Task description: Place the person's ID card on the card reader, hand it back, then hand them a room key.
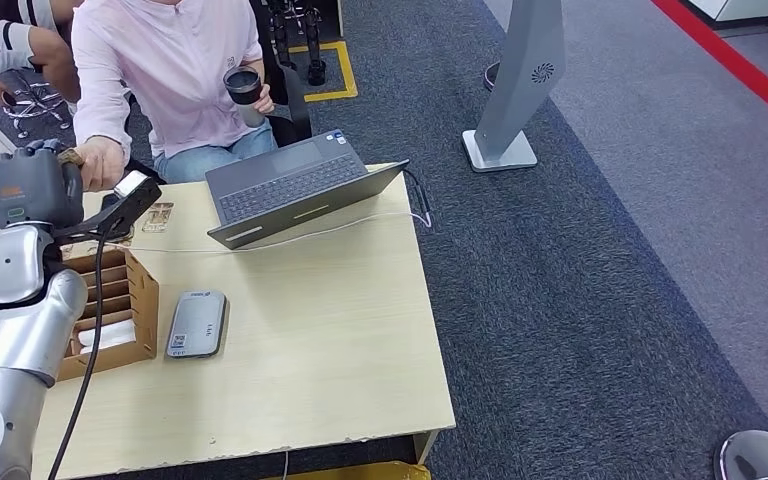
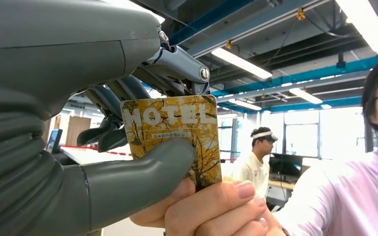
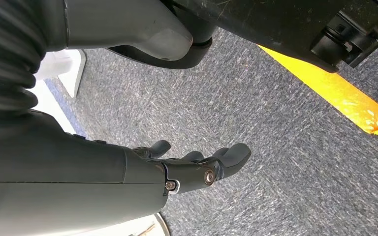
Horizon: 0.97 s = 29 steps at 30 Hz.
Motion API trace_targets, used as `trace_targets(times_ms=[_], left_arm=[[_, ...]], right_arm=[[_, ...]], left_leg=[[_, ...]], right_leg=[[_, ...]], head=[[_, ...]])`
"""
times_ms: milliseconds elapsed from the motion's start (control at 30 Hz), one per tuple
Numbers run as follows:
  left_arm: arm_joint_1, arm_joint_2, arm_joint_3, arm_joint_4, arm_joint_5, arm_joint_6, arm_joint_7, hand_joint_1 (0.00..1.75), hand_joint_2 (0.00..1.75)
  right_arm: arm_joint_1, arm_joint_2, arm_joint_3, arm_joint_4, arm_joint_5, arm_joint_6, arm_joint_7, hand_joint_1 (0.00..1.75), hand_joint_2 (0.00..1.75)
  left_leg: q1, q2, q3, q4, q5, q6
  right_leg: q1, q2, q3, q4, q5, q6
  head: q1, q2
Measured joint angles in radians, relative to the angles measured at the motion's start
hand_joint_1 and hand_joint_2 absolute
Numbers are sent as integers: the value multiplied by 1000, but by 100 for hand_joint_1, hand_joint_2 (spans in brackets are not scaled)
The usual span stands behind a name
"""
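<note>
Most of the task appeared finished: the room key (image 2: 174, 132), a card marked MOTEL, was pinched by the left hand (image 2: 128, 123) while also gripped by the person's hand (image 2: 216, 209). Only letting go seemed left. The right hand (image 3: 197, 164) hung with nothing held, fingers apart.

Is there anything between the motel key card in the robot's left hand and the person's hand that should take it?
Nothing visible. The left hand pinches the room key card, and the person's hand already touches the card's edge.
</note>
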Motion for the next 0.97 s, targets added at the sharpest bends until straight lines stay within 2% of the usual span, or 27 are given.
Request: trace_targets(times_ms=[133,267,400,467,567,667,800,967], left_arm=[[0,0,1,18,6,2,-1,0,175],[4,0,2,30,12,14,-13,0,175],[60,0,16,-11,92,98,-120,0,175],[136,2,30,-106,186,121,-199,0,175],[286,14,62,-319,366,122,-311,0,175],[411,30,98,-513,457,106,-359,0,175],[487,44,127,-645,493,100,-382,0,175],[622,55,180,-819,764,68,-551,0,175]], right_arm=[[0,0,0,0,1,2,0,0,175],[0,0,0,0,1,2,-1,0,175],[2,0,-2,0,0,-1,-3,0,0],[4,0,-5,0,-2,-7,-4,0,0],[11,0,-16,0,-9,-16,-7,0,0],[20,0,-28,0,-11,-18,-10,0,0],[24,-1,-35,0,-11,-18,-12,0,0],[32,-1,-51,0,-21,-23,-18,0,0]], left_leg=[[0,0,0,0,0,0],[0,0,-1,0,0,0],[0,0,-1,0,0,0],[0,1,-1,0,0,0],[0,3,-1,0,-2,0],[0,3,-1,-1,-3,0],[0,0,-2,-1,-3,1],[0,5,0,-2,-5,0]], right_leg=[[0,0,0,0,0,0],[0,0,0,0,0,0],[0,0,0,0,0,0],[0,1,0,0,0,0],[0,4,-1,0,-1,0],[0,3,-2,-1,-3,1],[0,0,-1,0,-4,1],[0,6,1,0,-4,1]], head=[[0,0],[0,0],[0,0],[0,0],[1,0],[0,0],[0,0],[0,0]])
